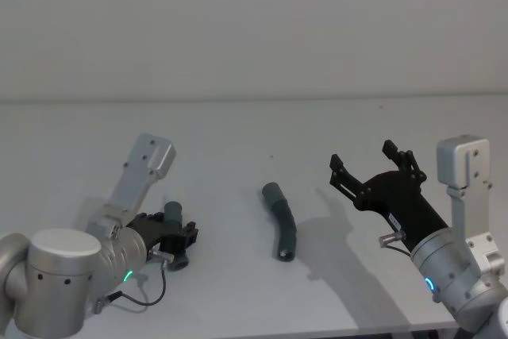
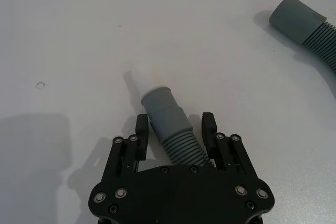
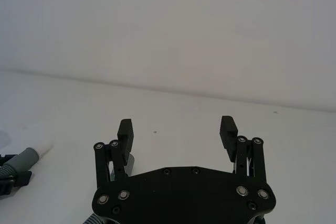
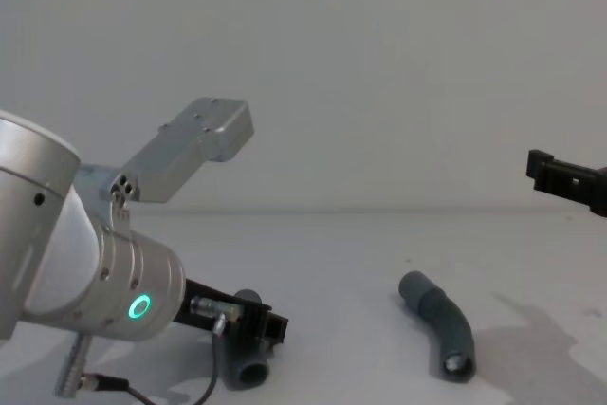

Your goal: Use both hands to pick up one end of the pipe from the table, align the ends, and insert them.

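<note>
Pick-up stage, before any alignment. The left gripper sits low over the table toward its near-left corner. Its fingers are set either side of the first hose piece, just behind the smooth collar. A thin gap shows on one side, so the hold reads as bracketing and not yet clamped. This piece carries the narrow white tip, which points away from the gripper, low over the surface.

The second hose piece lies curved and untouched at the middle of the table, nearer the front edge, well apart from both grippers. Its wide grey cuff is the end lying farther from the front edge.

The right gripper hangs above the right side of the table, spread wide and empty.

Next move, as a judgement: the left gripper must close firmly on the ribbed section, and the right must descend to the second piece and grasp it near one end. Both must then lift before tip and cuff can be brought into line.

The table is plain, white and matte, with soft shadows under each arm. A bare pale wall stands behind its far edge.
</note>
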Robot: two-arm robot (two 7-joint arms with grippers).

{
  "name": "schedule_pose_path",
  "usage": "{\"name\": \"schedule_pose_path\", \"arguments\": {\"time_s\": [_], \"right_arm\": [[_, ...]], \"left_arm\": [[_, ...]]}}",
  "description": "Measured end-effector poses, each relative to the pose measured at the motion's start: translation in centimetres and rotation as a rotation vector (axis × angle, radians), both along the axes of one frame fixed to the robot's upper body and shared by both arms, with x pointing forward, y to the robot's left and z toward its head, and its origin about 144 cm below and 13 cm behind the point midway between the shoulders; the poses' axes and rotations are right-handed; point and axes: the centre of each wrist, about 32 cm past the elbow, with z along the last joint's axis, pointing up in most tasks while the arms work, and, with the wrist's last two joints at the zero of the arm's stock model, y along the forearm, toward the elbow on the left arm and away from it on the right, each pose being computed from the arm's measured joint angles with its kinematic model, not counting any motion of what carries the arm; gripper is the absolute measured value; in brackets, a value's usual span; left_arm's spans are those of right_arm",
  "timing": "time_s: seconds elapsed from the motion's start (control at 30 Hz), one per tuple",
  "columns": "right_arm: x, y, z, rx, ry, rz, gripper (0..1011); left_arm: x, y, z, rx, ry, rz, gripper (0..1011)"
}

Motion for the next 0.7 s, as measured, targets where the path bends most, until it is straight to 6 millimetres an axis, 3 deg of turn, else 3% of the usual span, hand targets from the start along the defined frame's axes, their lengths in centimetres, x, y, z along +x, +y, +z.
{"name": "schedule_pose_path", "arguments": {"time_s": [0.7], "right_arm": [[0.0,0.0,0.0,0.0,0.0,0.0,1003]], "left_arm": [[-0.36,-0.13,0.01,-0.008,-0.003,0.007,435]]}}
